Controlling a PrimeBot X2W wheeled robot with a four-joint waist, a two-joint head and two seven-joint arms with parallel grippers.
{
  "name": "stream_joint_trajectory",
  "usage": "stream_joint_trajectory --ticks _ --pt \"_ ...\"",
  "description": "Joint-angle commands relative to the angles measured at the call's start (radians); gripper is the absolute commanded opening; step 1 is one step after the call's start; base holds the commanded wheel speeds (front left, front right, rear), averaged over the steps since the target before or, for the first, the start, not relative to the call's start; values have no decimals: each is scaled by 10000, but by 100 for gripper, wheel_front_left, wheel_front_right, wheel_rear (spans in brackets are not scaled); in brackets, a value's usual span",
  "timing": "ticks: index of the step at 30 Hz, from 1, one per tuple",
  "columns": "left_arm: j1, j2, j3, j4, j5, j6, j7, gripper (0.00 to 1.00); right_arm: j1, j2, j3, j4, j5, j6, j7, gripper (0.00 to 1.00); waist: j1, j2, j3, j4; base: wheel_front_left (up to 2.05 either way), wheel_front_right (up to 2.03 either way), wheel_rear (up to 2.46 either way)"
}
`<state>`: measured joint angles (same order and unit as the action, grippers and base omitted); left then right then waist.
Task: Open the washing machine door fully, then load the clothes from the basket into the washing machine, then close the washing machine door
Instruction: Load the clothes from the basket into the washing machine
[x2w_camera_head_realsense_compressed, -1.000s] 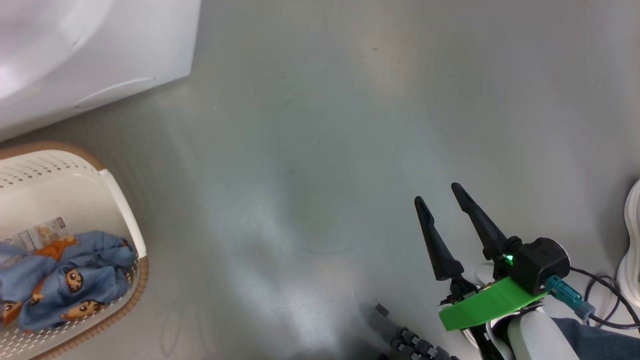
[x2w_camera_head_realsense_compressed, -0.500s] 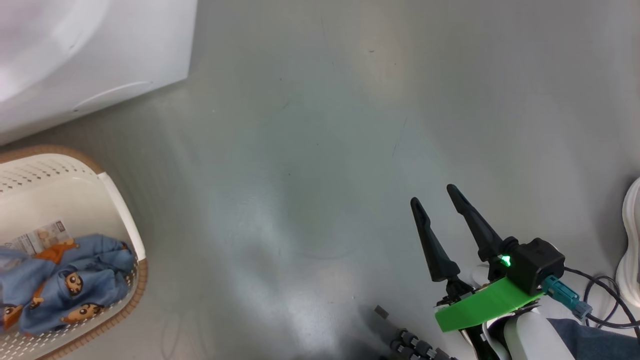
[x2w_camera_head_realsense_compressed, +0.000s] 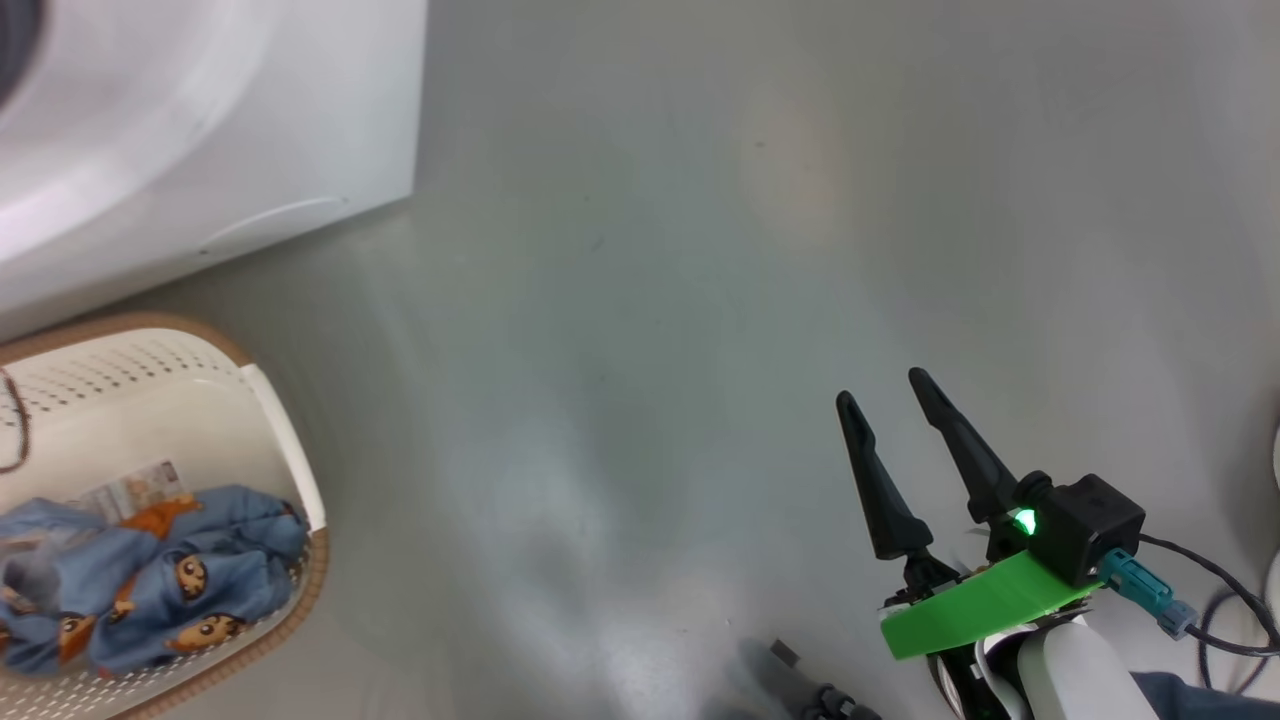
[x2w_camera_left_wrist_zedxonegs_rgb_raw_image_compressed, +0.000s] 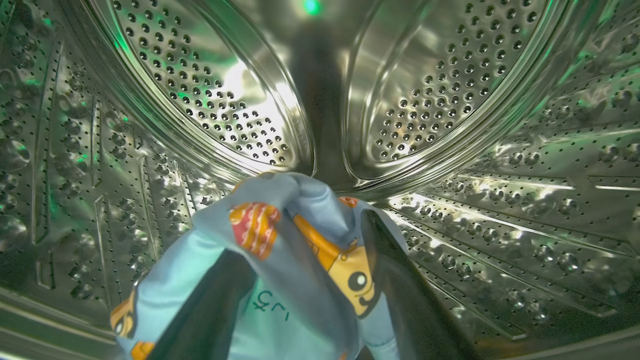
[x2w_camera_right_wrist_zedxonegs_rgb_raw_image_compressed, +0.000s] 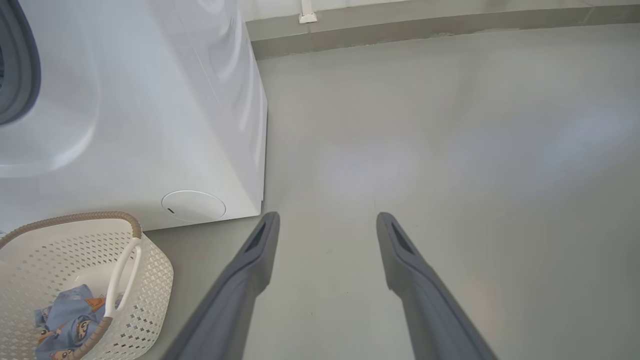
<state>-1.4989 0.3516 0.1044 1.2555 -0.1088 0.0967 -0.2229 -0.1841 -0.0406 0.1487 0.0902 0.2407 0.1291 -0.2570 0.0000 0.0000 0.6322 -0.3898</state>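
Left pincer (x2w_camera_left_wrist_zedxonegs_rgb_raw_image_compressed: 305, 235) stands wide inside the washing machine (x2w_camera_head_realsense_compressed: 250, 130) drum (x2w_camera_left_wrist_zedxonegs_rgb_raw_image_compressed: 210, 100), one garment (x2w_camera_left_wrist_zedxonegs_rgb_raw_image_compressed: 280, 285) draped loose over it: loading. Next I'd back out for the clothes (x2w_camera_head_realsense_compressed: 170, 585) in the basket (x2w_camera_head_realsense_compressed: 130, 375) beside the washing machine.

Room light: bright, soft and even; pale sheen patches on the grey floor (x2w_camera_head_realsense_compressed: 620, 420), faint shadows.
Head view: slightly smeared, the basket (x2w_camera_head_realsense_compressed: 270, 410) and washing machine (x2w_camera_head_realsense_compressed: 250, 130) blurred.
Drum (x2w_camera_left_wrist_zedxonegs_rgb_raw_image_compressed: 200, 100): hard white glare, green tint, walls bowed at the edges.
My left tool (x2w_camera_left_wrist_zedxonegs_rgb_raw_image_compressed: 300, 232): close, dark, out of focus.
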Motion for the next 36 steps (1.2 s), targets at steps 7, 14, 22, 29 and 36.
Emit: stream_joint_trajectory --ticks 7,14,22,29,36 --pt "582 -75 -129 -49 -115 41 -273 100 204 -98 -28 -170 -106 16 -48 100 0 0 -538 515 0 0 0" --pt "1511 -524 19 -65 -462 -97 -375 100 130 -151 -104 -114 -199 16 -48 100 0 0 -1238 921 0 0 0" --pt "3319 -1232 234 -1393 -806 -369 -386 100 183 -231 -273 31 -201 16 -48 100 0 0 -2210 1560 0 0 0" --pt "5012 -1907 299 -2391 -939 -647 -387 100 370 -262 -434 117 -273 16 -48 100 0 0 -3102 1959 0 0 0" --pt "6901 -2535 591 -3496 -1274 -820 -388 100 642 -340 -578 250 -330 16 -48 100 0 0 -4127 2133 0 0 0"
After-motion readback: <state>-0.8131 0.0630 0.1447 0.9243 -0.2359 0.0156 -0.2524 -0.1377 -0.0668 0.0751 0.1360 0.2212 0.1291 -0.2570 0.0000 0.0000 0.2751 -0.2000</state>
